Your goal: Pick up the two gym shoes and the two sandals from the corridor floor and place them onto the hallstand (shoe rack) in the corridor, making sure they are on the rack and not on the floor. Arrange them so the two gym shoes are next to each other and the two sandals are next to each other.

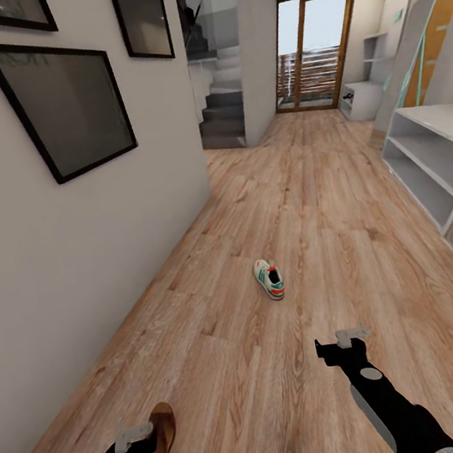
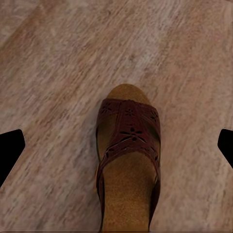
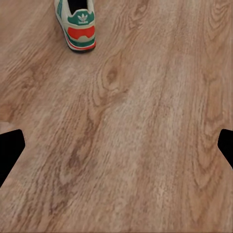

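One gym shoe (image 1: 269,279), white with green stripes and a red-orange heel, lies on the corridor floor (image 1: 308,192) mid-corridor. In the right wrist view the gym shoe (image 3: 76,26) lies ahead of my open right gripper (image 3: 116,150), well apart from it. My right gripper (image 1: 352,338) hovers over bare planks. A brown sandal (image 1: 161,439) lies near the left wall, under my left gripper (image 1: 132,436). The sandal (image 2: 128,165) sits between the open fingers of my left gripper (image 2: 116,150), with no contact seen. The hallstand (image 1: 364,101), with stepped wall shelves, stands at the corridor's far right.
A long white bench with open shelf levels (image 1: 429,152) runs along the right wall. The left wall carries dark framed pictures (image 1: 63,106). Stairs (image 1: 224,114) rise at the far left, and a glass door (image 1: 313,50) closes the corridor's end.
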